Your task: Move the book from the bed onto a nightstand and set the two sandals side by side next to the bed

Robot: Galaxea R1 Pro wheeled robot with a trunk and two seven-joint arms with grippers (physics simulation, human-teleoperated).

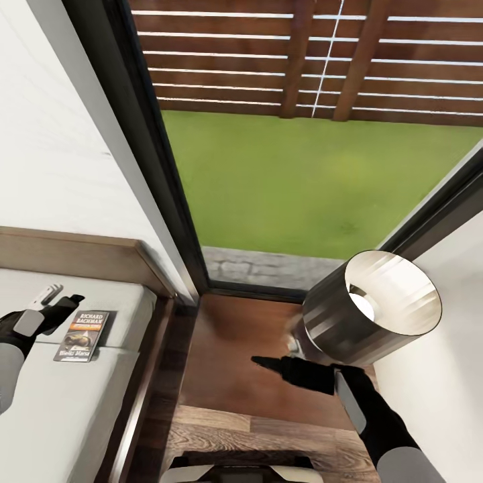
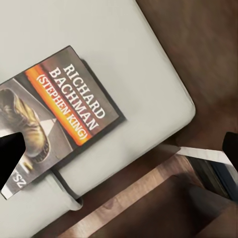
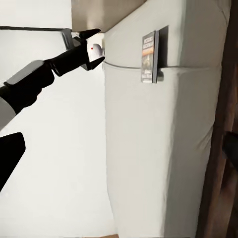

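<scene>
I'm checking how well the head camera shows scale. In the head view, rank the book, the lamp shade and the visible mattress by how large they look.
1. Mattress, though cropped by the picture's edge.
2. Lamp shade, which is nearer the camera, so its real size is unsure.
3. Book, clearly smallest.

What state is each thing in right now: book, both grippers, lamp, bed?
book: lying flat, cover up, on the mattress near its corner, not held.
left gripper: open, empty, just beside the book.
right gripper: over the nightstand top by the lamp; open or shut unclear.
lamp: lit, bulb glowing inside the shade.
bed: mattress bare apart from the book.
</scene>
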